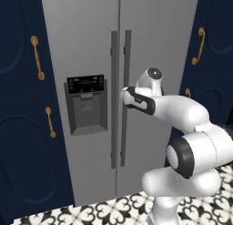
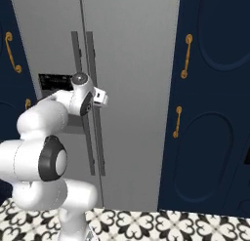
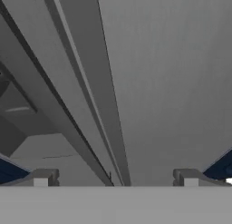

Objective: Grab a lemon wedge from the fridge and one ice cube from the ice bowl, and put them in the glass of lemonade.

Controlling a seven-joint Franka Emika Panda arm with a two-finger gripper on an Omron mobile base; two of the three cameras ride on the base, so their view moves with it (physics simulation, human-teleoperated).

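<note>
Grey steel fridge point(image 1: 91, 46) doors closed | claw point(image 3: 115, 177) spread wide at handles point(image 1: 120, 101)

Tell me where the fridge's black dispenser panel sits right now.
The black dispenser panel is set in the left door of the tall grey brushed-steel fridge, left of the dark vertical bar handles in the left base view.

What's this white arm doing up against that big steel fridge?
The white robot arm is reaching toward the fridge, whose two doors are both shut. Its gripper is right up close to the right door's handle, with the jaws spread wide open on either side of it and nothing gripped yet. It looks set to grab that handle and pull the door open.
</note>
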